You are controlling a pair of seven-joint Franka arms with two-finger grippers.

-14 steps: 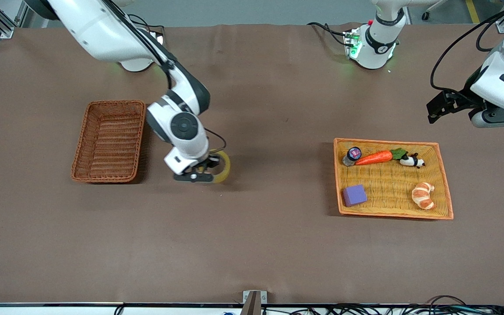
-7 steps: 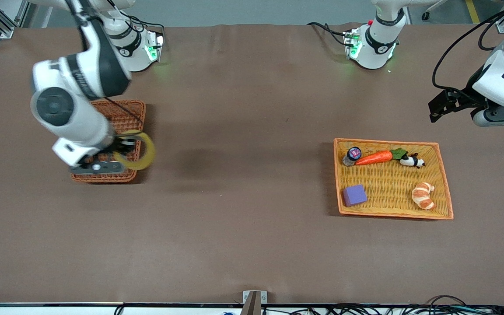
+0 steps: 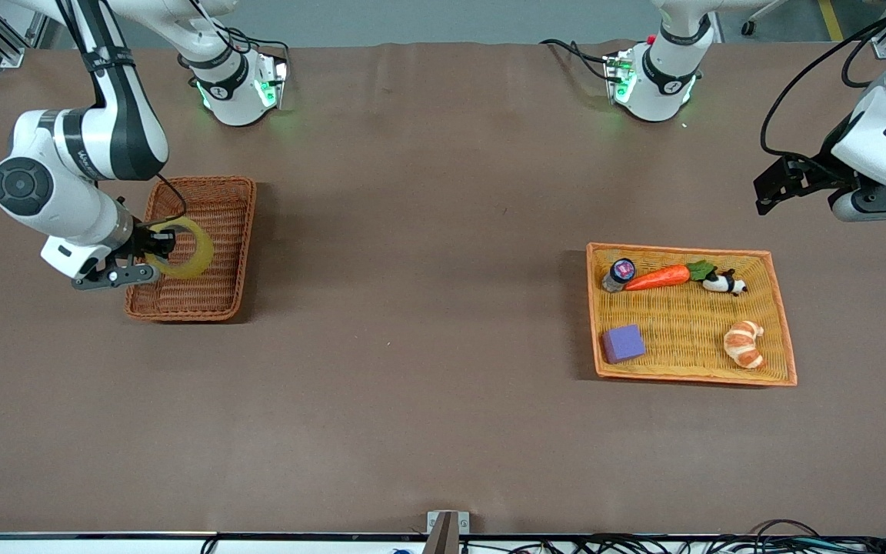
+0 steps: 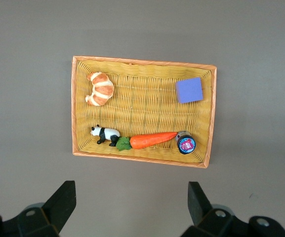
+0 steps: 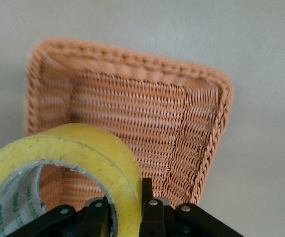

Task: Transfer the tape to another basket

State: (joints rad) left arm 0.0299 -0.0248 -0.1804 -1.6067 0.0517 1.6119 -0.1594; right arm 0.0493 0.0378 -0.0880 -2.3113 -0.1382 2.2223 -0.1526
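Observation:
My right gripper [image 3: 157, 248] is shut on the rim of the yellowish tape roll [image 3: 191, 248] and holds it up over the reddish-brown wicker basket [image 3: 216, 201] at the right arm's end of the table. In the right wrist view the tape [image 5: 78, 153] fills the foreground with the basket [image 5: 147, 108] under it, one finger inside the ring and one outside. My left gripper [image 3: 767, 192] is open and empty, up in the air by the left arm's end of the table, where the left arm waits.
A wide orange-yellow woven tray [image 3: 783, 338] lies toward the left arm's end. It holds a purple cube [image 3: 624, 343], a croissant [image 3: 744, 344], a carrot [image 3: 658, 277], a toy panda [image 3: 724, 283] and a small jar [image 3: 620, 272]. The left wrist view shows the tray [image 4: 209, 113] from above.
My right gripper lifted the tape off the table mid-way and carried it toward the right arm's end, to over the wicker basket. The left arm barely moved.

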